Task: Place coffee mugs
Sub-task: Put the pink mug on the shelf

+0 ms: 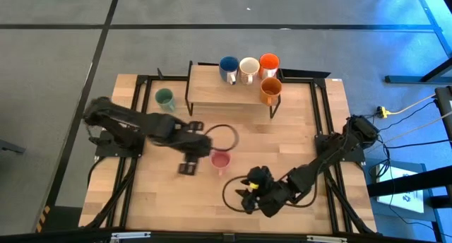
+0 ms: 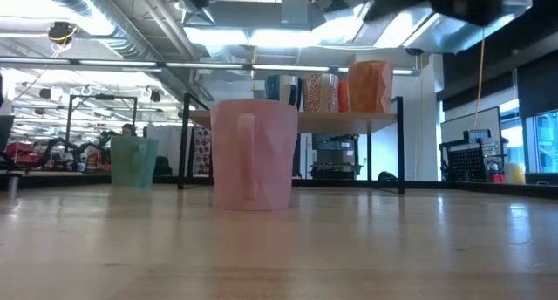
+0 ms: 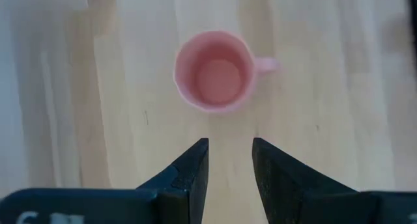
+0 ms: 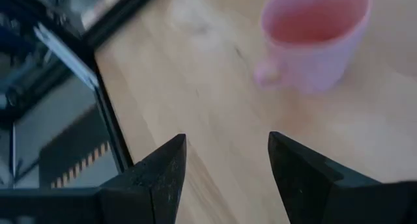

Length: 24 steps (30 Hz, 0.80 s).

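Observation:
The pink mug (image 1: 221, 159) (image 2: 253, 156) stands upright on its base on the table, handle toward the near edge. My left gripper (image 1: 198, 158) (image 3: 230, 149) hovers open just left of it, pointing down, with the mug (image 3: 215, 71) ahead of its fingertips. My right gripper (image 1: 247, 186) (image 4: 228, 146) is open near the table's near edge, and the pink mug (image 4: 319, 35) shows beyond it. The green mug (image 1: 164, 98) (image 2: 133, 160) stands at the far left. The blue (image 1: 228, 68), white (image 1: 248, 68), orange-red (image 1: 268, 63) and orange-brown (image 1: 270, 90) mugs stand on the shelf.
A raised wooden shelf (image 1: 212, 87) on black legs stands at the table's far edge, with bare room on its left part. A black cable loop (image 1: 224, 135) hangs by my left wrist. Open tabletop (image 1: 162, 193) lies near the left front corner.

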### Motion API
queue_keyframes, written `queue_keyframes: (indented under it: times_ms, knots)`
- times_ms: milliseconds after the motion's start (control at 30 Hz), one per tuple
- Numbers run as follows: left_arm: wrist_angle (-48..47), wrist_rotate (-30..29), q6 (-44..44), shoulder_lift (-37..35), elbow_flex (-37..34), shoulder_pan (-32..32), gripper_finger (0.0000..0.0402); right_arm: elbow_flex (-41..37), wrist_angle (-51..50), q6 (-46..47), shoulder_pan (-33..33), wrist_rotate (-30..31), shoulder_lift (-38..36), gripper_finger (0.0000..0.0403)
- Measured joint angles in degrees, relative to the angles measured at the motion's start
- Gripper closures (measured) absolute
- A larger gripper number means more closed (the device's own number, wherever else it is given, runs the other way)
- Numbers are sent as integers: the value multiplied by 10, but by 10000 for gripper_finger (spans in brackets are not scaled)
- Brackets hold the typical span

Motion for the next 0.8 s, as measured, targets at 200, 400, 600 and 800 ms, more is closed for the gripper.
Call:
queue_keyframes:
  times_ms: [200,400,600,800]
  knots:
    - [24,-4,-29,-156,-111,-60,288,103,-16,-29,-39,3,50,198]
    - [30,-17,-117,-299,-213,-87,288,282,-207,48,-87,-16,152,198]
    - [30,-17,-164,-387,-261,-97,288,430,-360,161,-113,-67,250,198]
    - [31,-17,-166,-411,-263,-97,288,451,-366,222,-119,-90,296,216]
